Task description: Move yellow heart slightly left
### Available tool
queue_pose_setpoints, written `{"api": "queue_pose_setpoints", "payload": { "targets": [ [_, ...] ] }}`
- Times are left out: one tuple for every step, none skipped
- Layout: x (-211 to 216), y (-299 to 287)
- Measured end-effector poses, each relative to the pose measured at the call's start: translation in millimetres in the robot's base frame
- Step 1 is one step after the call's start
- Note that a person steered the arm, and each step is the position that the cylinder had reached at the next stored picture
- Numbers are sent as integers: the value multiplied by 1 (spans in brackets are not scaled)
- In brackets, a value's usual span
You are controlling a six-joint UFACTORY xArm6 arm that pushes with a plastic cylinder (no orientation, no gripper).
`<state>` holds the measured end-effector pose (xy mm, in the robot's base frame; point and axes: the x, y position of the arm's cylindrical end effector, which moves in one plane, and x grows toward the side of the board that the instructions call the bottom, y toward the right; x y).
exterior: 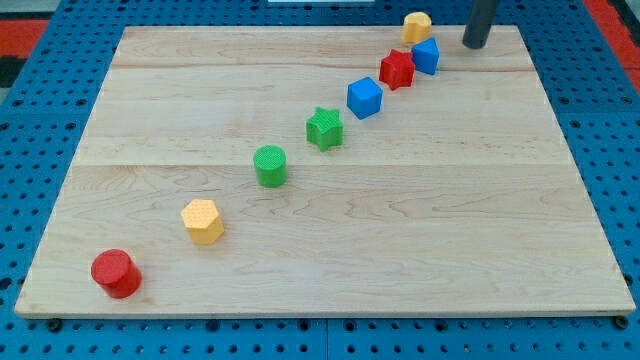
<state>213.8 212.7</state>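
The yellow heart (417,25) sits at the view's top edge of the wooden board (420,240), right of centre. My tip (475,43) is a dark rod end just to the heart's right and slightly lower, apart from it. A blue block (426,56) lies just below the heart. A red star (396,69) touches the blue block on its left.
A diagonal line of blocks runs down to the view's bottom left: a blue cube (365,97), a green star (324,128), a green cylinder (270,165), a yellow hexagon (203,221) and a red cylinder (116,273). Blue pegboard surrounds the board.
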Motion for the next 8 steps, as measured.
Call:
{"api": "queue_pose_setpoints", "payload": {
  "targets": [
    [-22,-5],
    [-23,-12],
    [-22,-54],
    [-22,-91],
    [-22,-97],
    [-22,-99],
    [-21,-160],
    [-21,-189]
  ]
}}
